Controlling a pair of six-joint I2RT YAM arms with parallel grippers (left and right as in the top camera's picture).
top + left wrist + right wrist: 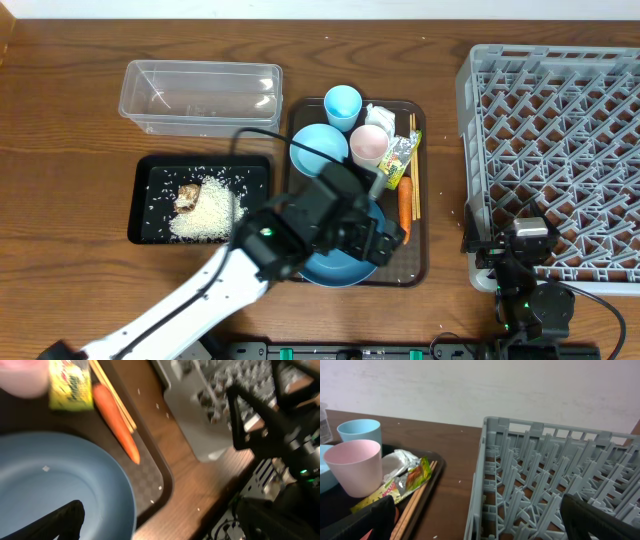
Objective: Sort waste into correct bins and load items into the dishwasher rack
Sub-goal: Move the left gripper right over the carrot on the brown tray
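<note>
left hand (382, 238) spread wide over blue plate (335, 268), carrot (404, 205) just beside

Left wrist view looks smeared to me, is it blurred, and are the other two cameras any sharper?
Left wrist: yes, blurred throughout, softening the carrot, wrapper and rack. Right wrist: sharp on the pink cup and rack, evenly lit. Overhead: crisp, with single rice grains distinct on the black tray.
</note>
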